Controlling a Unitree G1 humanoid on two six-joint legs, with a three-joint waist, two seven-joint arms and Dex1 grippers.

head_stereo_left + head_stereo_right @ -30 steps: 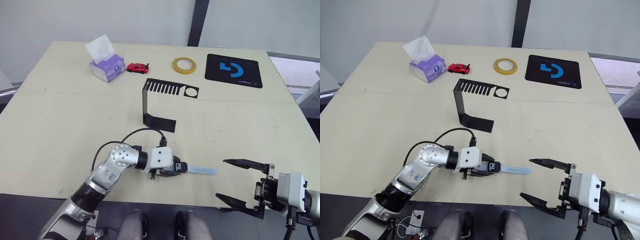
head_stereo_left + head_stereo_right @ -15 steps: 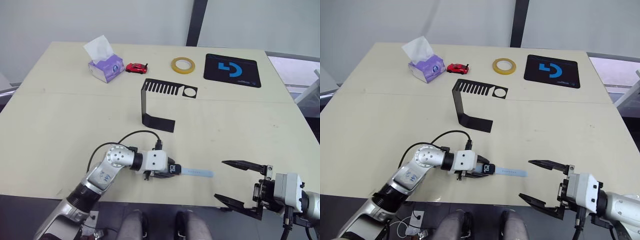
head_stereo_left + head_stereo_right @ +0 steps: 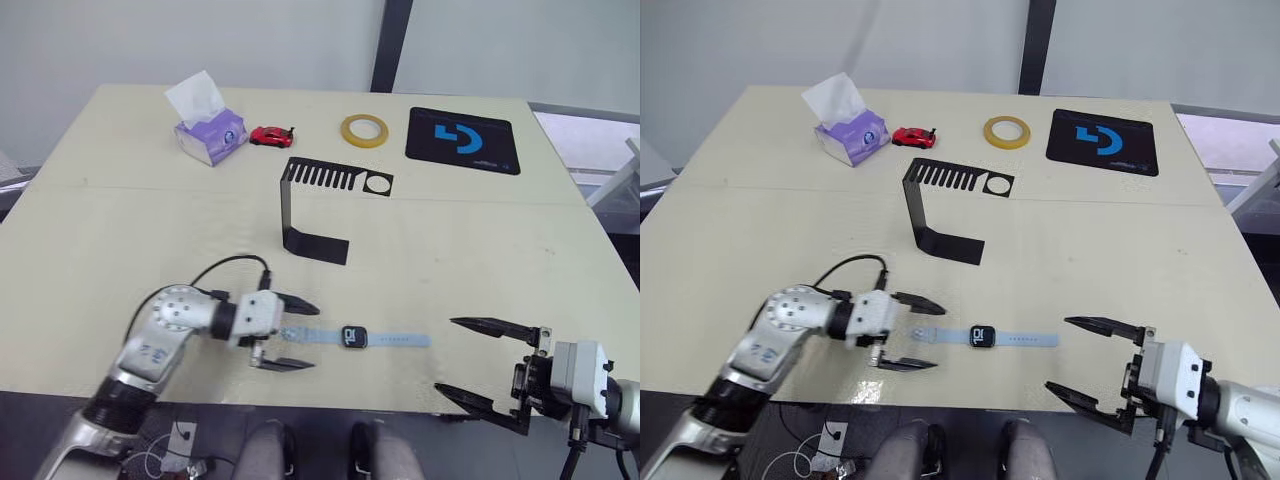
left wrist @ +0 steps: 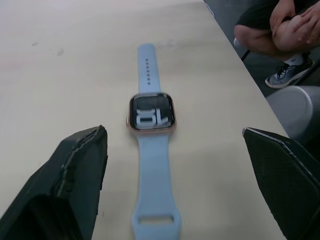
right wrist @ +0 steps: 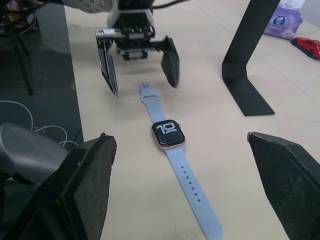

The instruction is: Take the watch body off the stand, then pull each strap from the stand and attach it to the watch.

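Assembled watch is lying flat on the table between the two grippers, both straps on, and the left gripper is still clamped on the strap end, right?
Not quite. The left gripper is open and clear of the strap, as the left wrist view shows. The rest holds: the watch lies flat on the table with both straps attached, between the two grippers.

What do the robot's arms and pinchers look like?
Both arms are shiny silver metal with white blocks at the wrists. A black cable loops over the left one. The left gripper and the right gripper each have two black, pointed fingers.
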